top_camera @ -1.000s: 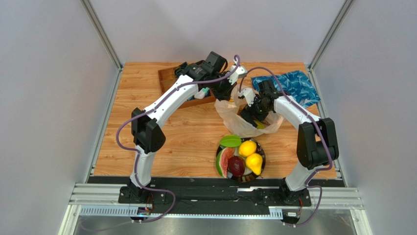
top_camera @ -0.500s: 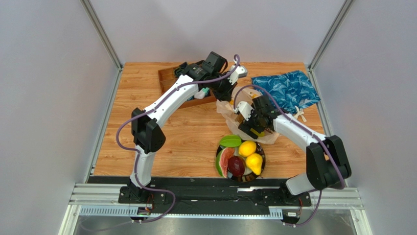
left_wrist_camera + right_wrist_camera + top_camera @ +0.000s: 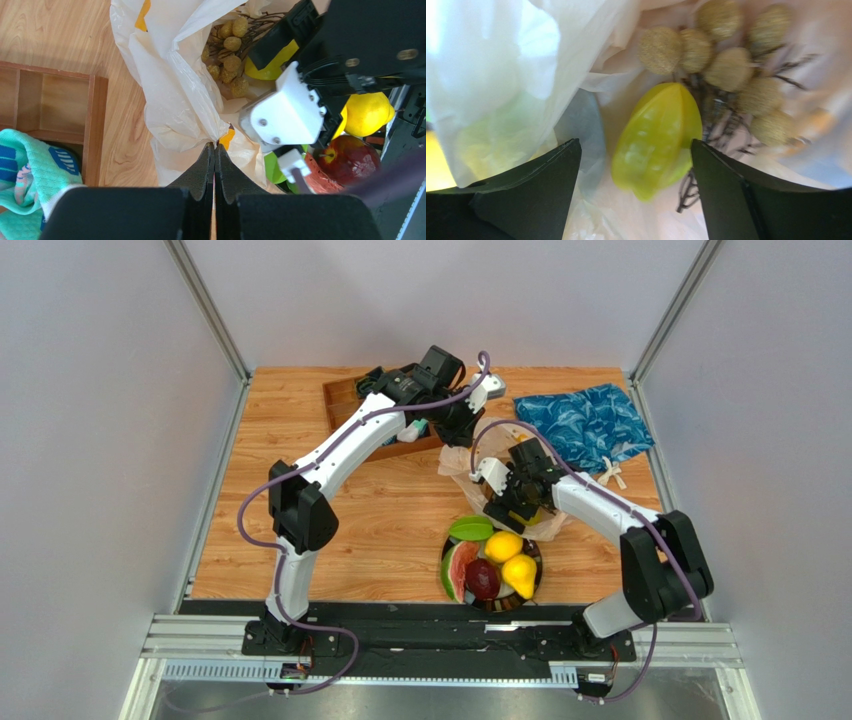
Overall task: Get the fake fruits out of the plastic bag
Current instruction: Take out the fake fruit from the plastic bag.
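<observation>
Left jaws pinched on plastic bag rim — right jaws wide, astride starfruit.

The right gripper stands with its jaws spread wide, its two dark fingers rising from 7 and 5 o'clock. Between them, at the centre, lies the yellow starfruit – glossy, ridged, tilted with its long axis running from 1 to 7 o'clock. It sits nearer the 5 o'clock finger, whose tip meets the fruit's edge; whether they touch cannot be told. From 12 to 3 o'clock spreads the tan grape bunch, its dark twiggy stems running down beside the starfruit toward 5 o'clock. Both fruits rest on the crinkled plastic bag – a pale fold of it fills 9 to 12 o'clock, a greenish tint showing through it near 9.
</observation>
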